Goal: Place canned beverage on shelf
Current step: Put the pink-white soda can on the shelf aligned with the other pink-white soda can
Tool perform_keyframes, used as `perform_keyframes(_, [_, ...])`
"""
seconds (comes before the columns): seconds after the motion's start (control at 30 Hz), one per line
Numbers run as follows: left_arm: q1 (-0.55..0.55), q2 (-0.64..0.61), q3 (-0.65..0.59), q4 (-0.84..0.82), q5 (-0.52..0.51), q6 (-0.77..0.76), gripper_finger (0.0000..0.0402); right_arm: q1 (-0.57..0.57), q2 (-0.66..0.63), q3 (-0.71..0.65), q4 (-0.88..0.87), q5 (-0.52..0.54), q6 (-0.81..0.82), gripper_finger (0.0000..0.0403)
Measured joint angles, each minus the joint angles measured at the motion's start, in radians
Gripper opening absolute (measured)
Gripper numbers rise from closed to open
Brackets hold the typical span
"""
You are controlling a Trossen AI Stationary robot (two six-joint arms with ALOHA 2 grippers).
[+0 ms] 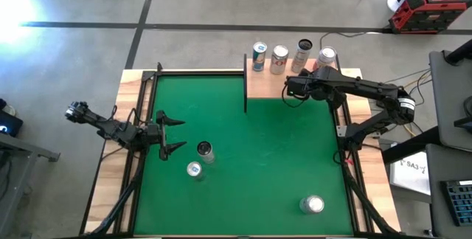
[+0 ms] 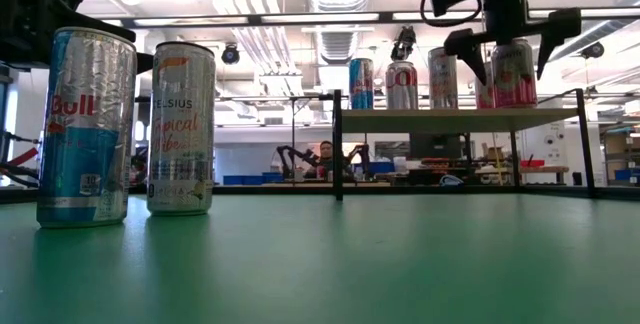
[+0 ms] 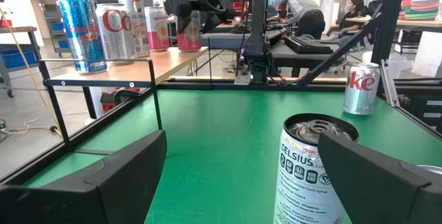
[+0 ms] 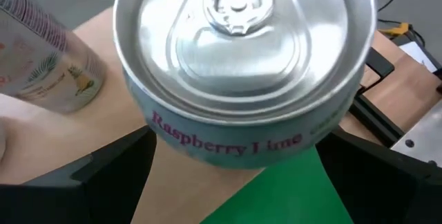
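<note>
The placing step looks finished: the pink raspberry-lime aluminium can (image 2: 513, 72) stands on the pale-wood shelf (image 2: 455, 120) near its right edge, with the right claw (image 1: 296, 88) spread wide around it, jaws clear. A clean retreat is called for next. The left claw (image 1: 171, 134), also wide, waits beside the silver Celsius can (image 1: 205, 150) near the green surface's left edge.

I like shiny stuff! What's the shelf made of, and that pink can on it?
The shelf looks like pale wood with a matte board top on thin black posts, probably metal. The Raspberry Lime can looks like aluminium: a shiny silver lid with a pull tab.
</note>
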Motion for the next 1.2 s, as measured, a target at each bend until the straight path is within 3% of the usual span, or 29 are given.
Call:
perform_keyframes(0.5, [0.0, 0.0, 0.0, 0.0, 0.0, 0.0, 0.0361, -0.032, 0.0, -0.001, 0.0, 0.002, 0.002, 0.0381])
perform_keyframes(0.9, [0.0, 0.0, 0.0, 0.0, 0.0, 0.0, 0.0361, -0.037, 0.0, -0.002, 0.0, 0.003, -0.024, 0.0268])
perform_keyframes(1.2, [0.0, 0.0, 0.0, 0.0, 0.0, 0.0, 0.0361, -0.035, 0.0, 0.005, 0.003, 0.017, -0.144, 0.0283])
